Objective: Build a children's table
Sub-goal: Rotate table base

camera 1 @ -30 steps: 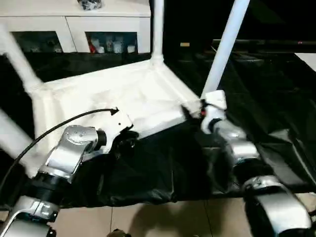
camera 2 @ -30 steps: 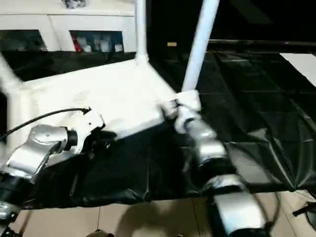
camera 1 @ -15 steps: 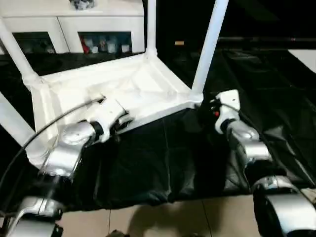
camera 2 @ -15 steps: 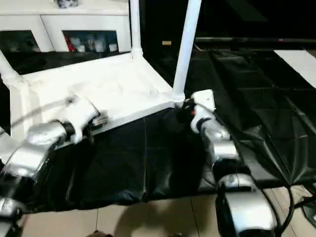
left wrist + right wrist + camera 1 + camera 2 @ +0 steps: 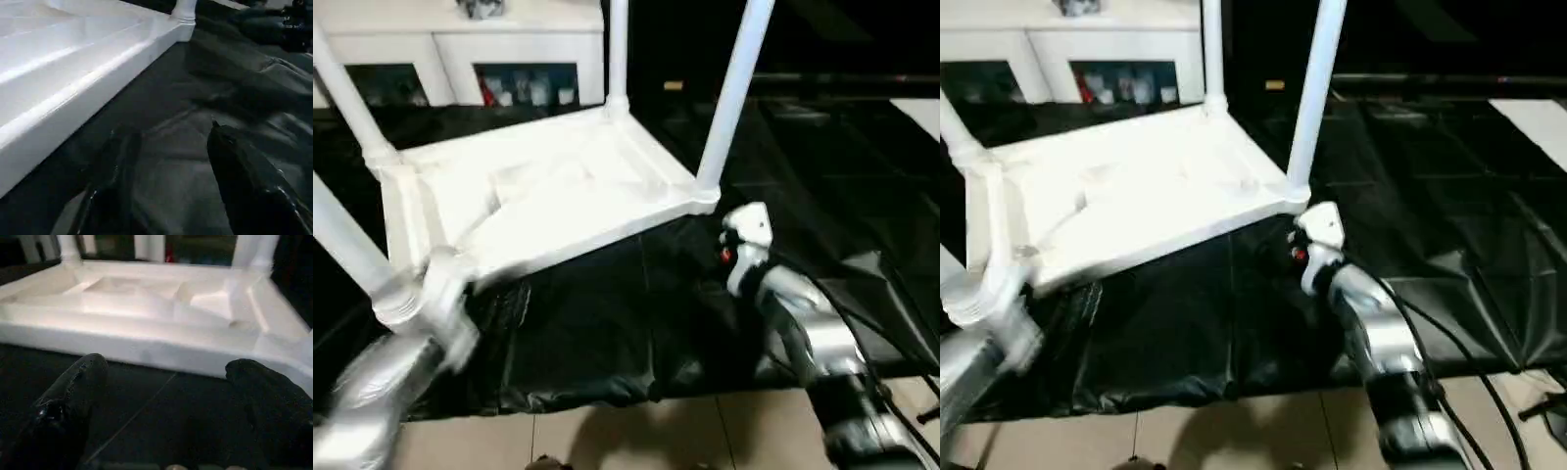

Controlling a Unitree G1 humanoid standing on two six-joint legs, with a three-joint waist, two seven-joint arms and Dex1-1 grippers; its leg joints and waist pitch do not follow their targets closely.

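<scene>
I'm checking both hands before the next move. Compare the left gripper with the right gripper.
The right gripper stands wide open, facing the tabletop rim head-on; the left gripper is open less wide and sits alongside the rim. The right gripper is off the near right corner, the left gripper by the near left corner. Both hold nothing, over the black sheet.

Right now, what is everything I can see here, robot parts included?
tabletop: one, white, upside down on the black sheet.
legs: four, white tubes, standing up from the tabletop's corners.
black sheet: one, spread under the table.
cabinet: one, white with glass doors, behind the table.
tiled floor: pale, along the near edge.
left hand: one, black fingers apart, beside the tabletop's near edge, holding nothing.
right hand: one, black fingers wide apart, facing the tabletop's edge, holding nothing.
</scene>
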